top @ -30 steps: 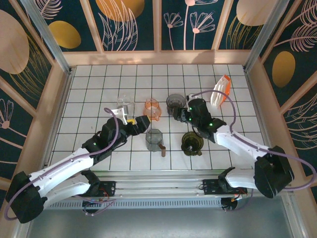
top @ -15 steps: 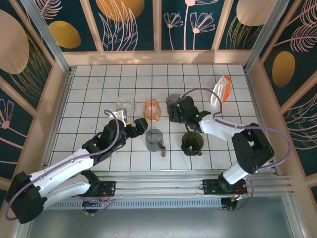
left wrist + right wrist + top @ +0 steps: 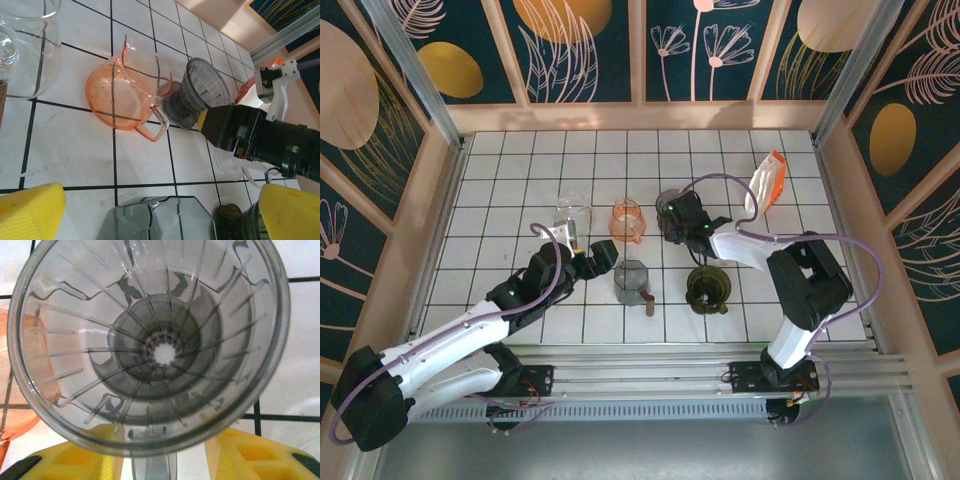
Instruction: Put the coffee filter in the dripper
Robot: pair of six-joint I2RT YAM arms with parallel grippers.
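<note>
dripper (image 3: 150,340) stands upright on the tiled table (image 3: 500,170) just beside the orange jug (image 3: 122,90). its ribbed cone is bare down to the drain hole, so nothing has gone into it yet. right gripper (image 3: 160,462) sits low at its near side, yellow pads (image 3: 65,462) to either side of a grey tab that looks like the dripper's handle. a gap shows on one side of that tab, so the jaws read as part open around it, not clamped. my guess is that the arm means to steady or shift the dripper so the cone does not slide when paper is pushed in. filter (image 3: 760,190), as far as i can tell the white piece leaning in the orange holder (image 3: 778,163) toward the far right of the table, lies well apart from the dripper and untouched. left gripper (image 3: 598,256) hovers released and empty near the grey faceted pot (image 3: 632,280), fingers spread wide, probably parked there to leave room around the dripper. a dark olive cup (image 3: 708,288) stands near the right arm, close enough to be knocked on a sweep toward the filter.
</note>
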